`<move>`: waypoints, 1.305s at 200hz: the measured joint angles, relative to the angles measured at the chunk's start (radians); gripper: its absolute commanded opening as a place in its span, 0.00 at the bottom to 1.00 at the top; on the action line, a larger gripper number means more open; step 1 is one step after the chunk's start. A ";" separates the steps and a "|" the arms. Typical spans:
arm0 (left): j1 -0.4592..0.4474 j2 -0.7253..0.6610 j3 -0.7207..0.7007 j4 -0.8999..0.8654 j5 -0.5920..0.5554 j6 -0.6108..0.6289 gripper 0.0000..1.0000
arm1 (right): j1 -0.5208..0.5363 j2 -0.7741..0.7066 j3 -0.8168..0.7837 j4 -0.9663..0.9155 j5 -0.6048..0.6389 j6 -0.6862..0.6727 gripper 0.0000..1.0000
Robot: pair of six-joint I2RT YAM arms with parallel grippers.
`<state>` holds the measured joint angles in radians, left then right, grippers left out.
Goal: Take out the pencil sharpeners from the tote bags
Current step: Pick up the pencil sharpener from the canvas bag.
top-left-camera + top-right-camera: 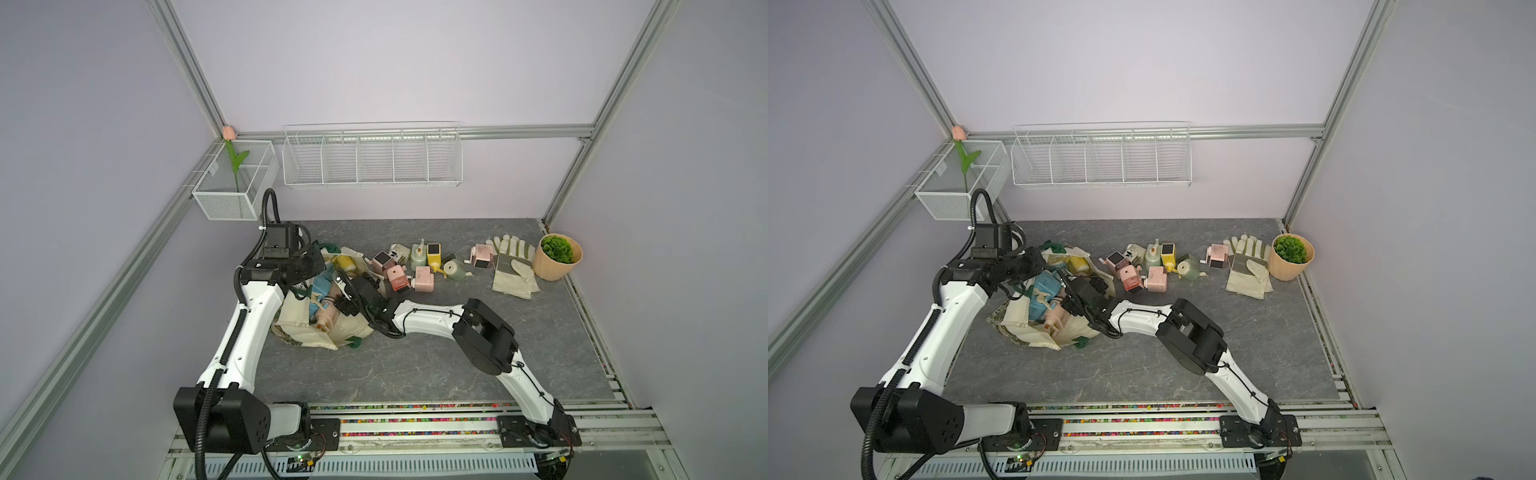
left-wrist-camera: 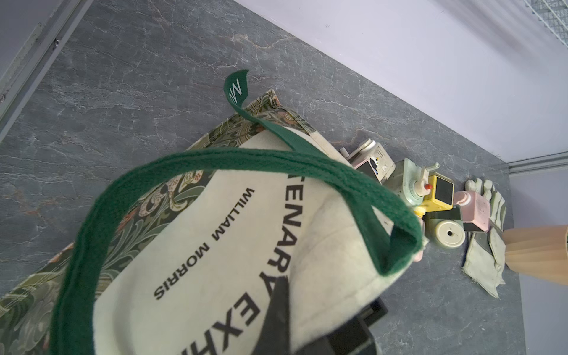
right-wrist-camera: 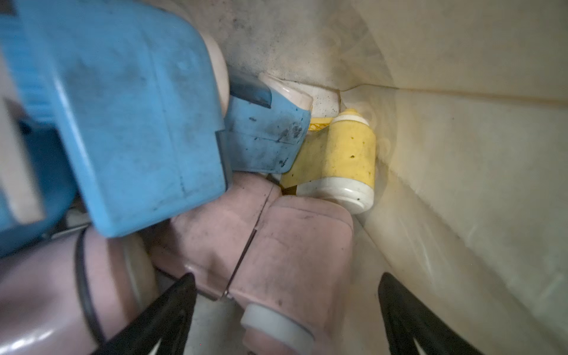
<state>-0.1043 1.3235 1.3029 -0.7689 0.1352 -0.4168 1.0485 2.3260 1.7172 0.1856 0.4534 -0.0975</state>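
Closest to the right wrist lens lies a pink sharpener [image 3: 295, 239], straddled by the black fingers [image 3: 172, 301] of the right gripper [image 3: 287, 276]. Its jaws stand wide apart, one finger plainly clear of the plastic, so nothing is gripped. Over it leans a smudged blue sharpener [image 3: 138, 123], with a yellow sharpener [image 3: 341, 153] packed deeper in, all against the cream inner wall of the tote bag [image 3: 461, 153]. That bag lies on its side on the left half of the grey stone-look table [image 1: 415, 365], its mouth gaping in both top views with blue, pink and yellow bodies showing inside. The left gripper [image 2: 285, 292] is clamped tight on the canvas rim, and a dark green handle [image 2: 215, 156] loops in front of its camera. Just beyond the bag, a cluster of sharpeners [image 1: 411, 266] in pink, pale green, yellow and cream sits loose on the table. A lone pink sharpener [image 1: 482, 255] rests just beside the pale work gloves [image 1: 513, 266]. A tan plant pot [image 1: 555, 262] stands next to the gloves at the right edge. On the back wall hang a white wire rack [image 1: 372, 158] and a mesh basket [image 1: 232, 183] holding a tulip [image 1: 228, 133].
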 measured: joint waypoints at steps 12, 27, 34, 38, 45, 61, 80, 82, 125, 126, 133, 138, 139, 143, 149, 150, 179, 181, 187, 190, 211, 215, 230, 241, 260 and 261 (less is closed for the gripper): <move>0.000 0.000 0.000 0.000 0.000 0.000 0.00 | -0.005 0.022 0.019 -0.002 0.003 0.002 0.88; 0.000 0.000 0.000 0.000 0.000 0.000 0.00 | -0.013 0.045 0.048 -0.002 0.007 0.011 0.86; 0.000 0.000 0.000 0.000 0.000 0.000 0.00 | -0.018 0.051 0.059 -0.008 0.007 0.016 0.84; 0.000 0.000 0.000 0.000 0.000 0.000 0.00 | -0.020 0.054 0.066 -0.014 0.007 0.020 0.83; 0.000 0.000 0.000 0.000 0.000 0.000 0.00 | -0.026 0.059 0.077 -0.024 0.005 0.027 0.82; 0.000 0.000 0.000 0.000 0.000 0.000 0.00 | -0.033 0.063 0.087 -0.041 -0.002 0.040 0.77; 0.000 0.000 -0.001 0.000 0.000 0.000 0.00 | -0.038 0.063 0.092 -0.059 0.001 0.054 0.74; 0.000 0.000 -0.001 0.000 0.000 0.000 0.00 | -0.038 0.063 0.092 -0.061 0.001 0.055 0.73; 0.000 0.000 -0.001 0.000 0.001 0.000 0.00 | -0.042 0.063 0.094 -0.100 -0.002 0.065 0.70; 0.000 0.000 -0.001 0.000 0.001 0.000 0.00 | -0.042 0.063 0.094 -0.099 -0.003 0.065 0.70; 0.000 0.000 -0.001 0.000 0.001 0.000 0.00 | -0.044 0.063 0.094 -0.100 -0.014 0.065 0.70; 0.000 0.000 -0.001 0.000 0.001 0.000 0.00 | -0.046 0.063 0.094 -0.101 -0.021 0.065 0.70; 0.000 0.000 -0.001 0.000 0.001 0.000 0.00 | -0.046 0.063 0.094 -0.101 -0.021 0.065 0.70; 0.000 0.000 -0.001 0.000 0.001 0.000 0.00 | -0.047 0.063 0.095 -0.103 -0.026 0.065 0.69; 0.000 0.000 -0.001 0.000 0.001 0.000 0.00 | -0.049 0.063 0.095 -0.106 -0.031 0.064 0.67; 0.000 0.000 -0.001 0.000 0.001 0.000 0.00 | -0.049 0.063 0.096 -0.107 -0.032 0.064 0.67; 0.000 0.000 -0.001 0.000 0.001 0.000 0.00 | -0.051 0.063 0.097 -0.121 -0.052 0.066 0.55; 0.000 0.000 -0.001 0.000 0.001 0.000 0.00 | -0.051 0.063 0.097 -0.121 -0.054 0.063 0.54; 0.000 0.000 -0.001 0.000 0.001 0.000 0.00 | -0.052 0.063 0.097 -0.121 -0.055 0.065 0.51; 0.000 0.000 -0.001 0.000 0.001 0.000 0.00 | -0.052 0.063 0.097 -0.121 -0.057 0.067 0.50; 0.000 0.000 -0.001 0.000 0.001 0.000 0.00 | -0.053 0.054 0.070 -0.096 -0.074 0.063 0.44; 0.000 0.000 -0.001 -0.001 0.002 0.000 0.00 | -0.053 0.048 0.058 -0.088 -0.077 0.061 0.44; 0.000 -0.001 -0.001 -0.001 0.002 0.000 0.00 | -0.053 0.019 0.009 -0.064 -0.101 0.055 0.43; 0.000 -0.001 -0.001 0.000 0.003 0.000 0.00 | -0.050 -0.013 -0.033 -0.056 -0.115 0.051 0.42; 0.000 -0.001 -0.001 0.000 0.002 0.000 0.00 | -0.045 -0.081 -0.114 -0.052 -0.153 0.048 0.41; 0.000 -0.001 -0.001 0.000 0.002 0.000 0.00 | -0.045 -0.088 -0.121 -0.052 -0.154 0.048 0.41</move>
<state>-0.1043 1.3228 1.3022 -0.7689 0.1375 -0.4168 1.0039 2.2379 1.5967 0.1337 0.2993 -0.0490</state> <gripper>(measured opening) 0.048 0.581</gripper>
